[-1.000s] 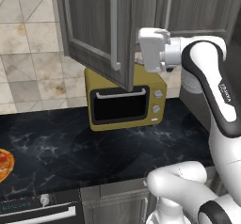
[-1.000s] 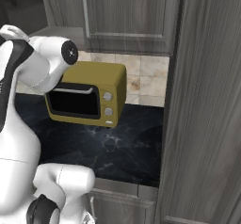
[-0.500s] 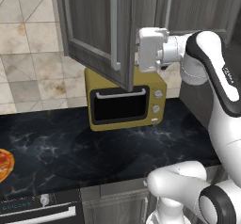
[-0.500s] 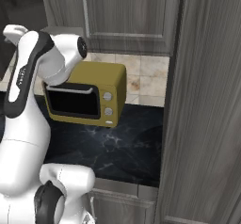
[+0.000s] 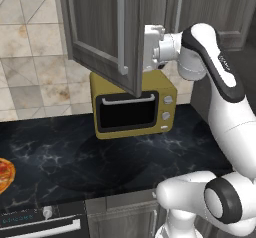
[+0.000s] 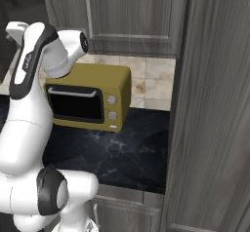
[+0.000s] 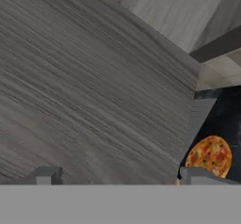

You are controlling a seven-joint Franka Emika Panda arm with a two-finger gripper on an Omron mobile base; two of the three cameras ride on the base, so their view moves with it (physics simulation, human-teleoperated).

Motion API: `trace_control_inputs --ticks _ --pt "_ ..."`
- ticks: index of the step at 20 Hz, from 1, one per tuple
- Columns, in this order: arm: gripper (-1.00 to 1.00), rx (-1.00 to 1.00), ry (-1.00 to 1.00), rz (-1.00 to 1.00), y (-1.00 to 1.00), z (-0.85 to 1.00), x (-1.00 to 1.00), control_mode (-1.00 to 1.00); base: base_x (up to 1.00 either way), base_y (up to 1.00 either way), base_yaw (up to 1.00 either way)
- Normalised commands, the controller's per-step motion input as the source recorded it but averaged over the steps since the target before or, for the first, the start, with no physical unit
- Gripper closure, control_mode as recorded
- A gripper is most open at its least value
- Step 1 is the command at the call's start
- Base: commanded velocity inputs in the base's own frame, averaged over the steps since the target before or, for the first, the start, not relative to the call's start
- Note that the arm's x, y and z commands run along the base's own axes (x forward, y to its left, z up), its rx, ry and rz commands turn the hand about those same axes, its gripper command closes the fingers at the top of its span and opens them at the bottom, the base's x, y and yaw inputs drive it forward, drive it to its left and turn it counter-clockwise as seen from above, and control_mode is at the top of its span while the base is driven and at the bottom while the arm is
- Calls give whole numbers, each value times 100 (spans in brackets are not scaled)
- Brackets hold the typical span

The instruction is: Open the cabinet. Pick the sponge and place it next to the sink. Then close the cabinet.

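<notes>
Your landmark is the mustard-yellow microwave (image 5: 134,105) on the dark marble counter (image 5: 60,157). Directly above it the cabinet (image 5: 100,27) has its left door (image 5: 97,32) swung out toward you, its long silver bar handle (image 5: 120,29) running vertically on the outer face. The gripper (image 7: 117,173) sits behind that door, above the microwave's right half, facing the door's inner face; its jaws stand wide apart and hold nothing. From the hand camera you see wood grain close ahead, with a pizza (image 7: 210,156) past the door's edge. The sponge cannot be made out. Judged from this, the door lies straight ahead of the claw, and the cabinet interior is off to its side.
</notes>
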Motion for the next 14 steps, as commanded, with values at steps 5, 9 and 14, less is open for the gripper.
trace_control_inputs --ticks 5,9,14 --pt "-100 0 0 3 39 -6 10 -100 0 0 0" --pt "-100 0 0 12 60 -4 -11 -100 0 0 0" --pt "-100 0 0 12 59 0 -18 -100 0 0 0"
